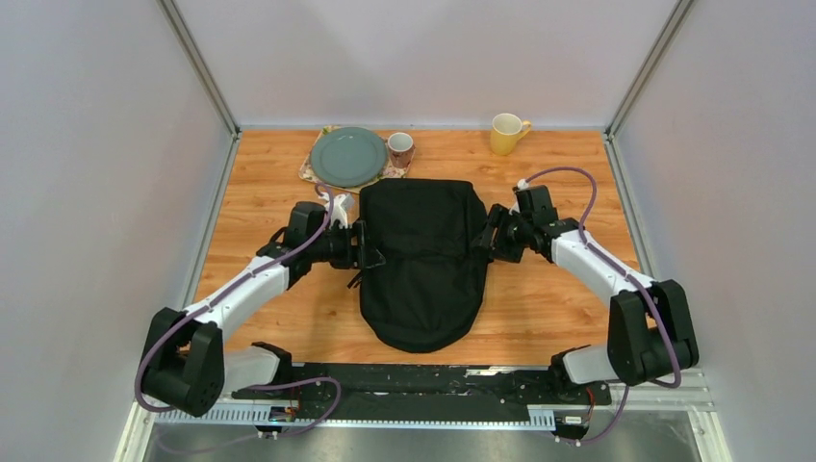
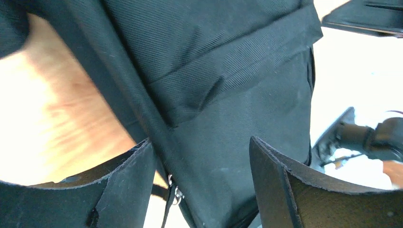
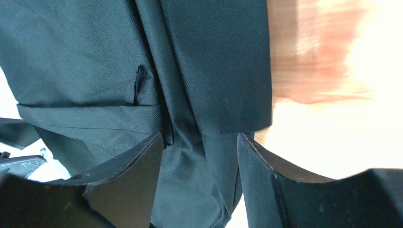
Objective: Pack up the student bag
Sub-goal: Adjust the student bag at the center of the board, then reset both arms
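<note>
The left jaws stand wide apart at the left edge of the student bag (image 1: pixel 423 260), with black fabric and a flat band of it between them; they are not closed on it. The right jaws are also parted, at the right edge of the bag. A fold of fabric fills the space between them, and it cannot be told if they pinch it.

There is one bag. It is black, of soft woven cloth with fine diagonal ribs, and it is the biggest thing in view. It lies flat in the middle of the wooden counter (image 1: pixel 548 308), between the two arms. Its rounded end points to the arm bases and its straighter end to the far side.

Behind the bag, at the far edge of the counter, there is one grey-green plate (image 1: pixel 348 156) on one patterned mat (image 1: pixel 310 174). There are two cups. One small reddish cup (image 1: pixel 400 148) stands just beside the plate. One yellow mug (image 1: pixel 507 133) stands well apart, more to the right.
</note>
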`<action>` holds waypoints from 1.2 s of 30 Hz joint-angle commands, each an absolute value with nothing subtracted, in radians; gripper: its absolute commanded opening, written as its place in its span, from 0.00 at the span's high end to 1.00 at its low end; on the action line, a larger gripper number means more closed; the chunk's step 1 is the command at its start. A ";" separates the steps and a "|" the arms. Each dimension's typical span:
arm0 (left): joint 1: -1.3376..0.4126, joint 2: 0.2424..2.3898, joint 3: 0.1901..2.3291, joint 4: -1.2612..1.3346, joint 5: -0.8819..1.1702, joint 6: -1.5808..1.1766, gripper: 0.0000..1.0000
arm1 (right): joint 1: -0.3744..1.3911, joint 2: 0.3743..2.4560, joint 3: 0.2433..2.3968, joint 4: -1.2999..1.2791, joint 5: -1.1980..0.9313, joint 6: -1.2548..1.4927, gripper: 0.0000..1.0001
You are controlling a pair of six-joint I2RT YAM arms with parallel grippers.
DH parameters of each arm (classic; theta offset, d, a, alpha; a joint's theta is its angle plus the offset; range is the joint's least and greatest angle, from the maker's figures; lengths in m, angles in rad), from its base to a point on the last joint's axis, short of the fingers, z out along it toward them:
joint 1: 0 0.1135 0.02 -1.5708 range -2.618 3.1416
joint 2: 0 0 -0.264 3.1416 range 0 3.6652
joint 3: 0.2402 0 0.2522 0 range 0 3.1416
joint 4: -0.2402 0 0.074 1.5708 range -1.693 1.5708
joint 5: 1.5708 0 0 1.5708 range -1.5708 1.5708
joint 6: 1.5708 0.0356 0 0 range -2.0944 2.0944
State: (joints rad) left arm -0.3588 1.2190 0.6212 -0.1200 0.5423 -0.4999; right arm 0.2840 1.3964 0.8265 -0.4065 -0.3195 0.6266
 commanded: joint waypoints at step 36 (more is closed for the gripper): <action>-0.301 0.673 0.683 -0.446 -0.091 -0.317 0.19 | 0.264 0.726 0.870 -0.391 0.164 0.287 0.14</action>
